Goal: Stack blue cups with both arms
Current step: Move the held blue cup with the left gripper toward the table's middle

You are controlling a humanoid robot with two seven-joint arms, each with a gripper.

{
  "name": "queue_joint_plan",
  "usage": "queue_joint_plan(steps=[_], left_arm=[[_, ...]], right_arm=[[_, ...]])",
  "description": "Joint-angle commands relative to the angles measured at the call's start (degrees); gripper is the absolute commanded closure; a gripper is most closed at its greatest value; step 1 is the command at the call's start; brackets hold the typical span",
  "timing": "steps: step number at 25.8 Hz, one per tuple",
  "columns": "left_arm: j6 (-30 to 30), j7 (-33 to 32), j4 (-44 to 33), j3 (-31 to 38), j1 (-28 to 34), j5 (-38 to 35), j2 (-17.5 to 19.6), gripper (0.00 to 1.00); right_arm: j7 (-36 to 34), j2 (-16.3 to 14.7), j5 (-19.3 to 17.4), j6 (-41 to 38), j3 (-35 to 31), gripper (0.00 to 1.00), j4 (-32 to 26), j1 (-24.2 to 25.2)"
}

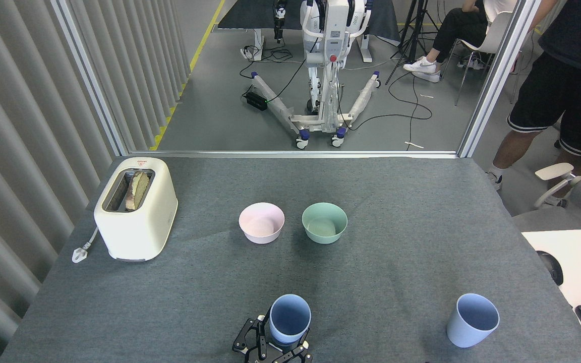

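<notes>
One pale blue cup (289,318) is upright near the table's front edge, just left of centre, with my left gripper (274,347) shut on its lower part from the front side. The black fingers wrap both sides of the cup's base. The second blue cup (472,320) stands alone at the front right, leaning slightly in view, with nothing touching it. My right gripper is out of view.
A pink bowl (262,222) and a mint-green bowl (324,222) sit side by side mid-table. A cream toaster (136,206) with bread stands at the left. A person's legs (547,116) are beyond the table's right corner; a white desk (578,262) with a keyboard adjoins.
</notes>
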Motion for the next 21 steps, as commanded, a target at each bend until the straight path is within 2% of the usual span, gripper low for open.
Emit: queue_joint_plan(steps=[1,15,19,21], left_arm=[[-1.7,-0.2,-1.8,-0.1,0.6,4.2,0.1,0.35],[-2.4,-0.2,-3.6,-2.3,3.4,4.3,0.5,0.34],[-2.3,-0.2,-2.6,-2.3,3.3,4.3,0.3,0.22],[-2.2,-0.2,-1.3,-2.3,3.1,4.3,0.3,0.19]], right_arm=[[0.0,0.0,0.0,0.0,0.0,0.00,0.1,0.0],[0.0,0.0,0.0,0.0,0.0,0.00,0.2,0.0],[0.0,0.0,-0.9,0.0,0.0,0.00,0.2,0.0],[0.0,0.0,-0.9,0.0,0.0,0.00,0.2,0.0]])
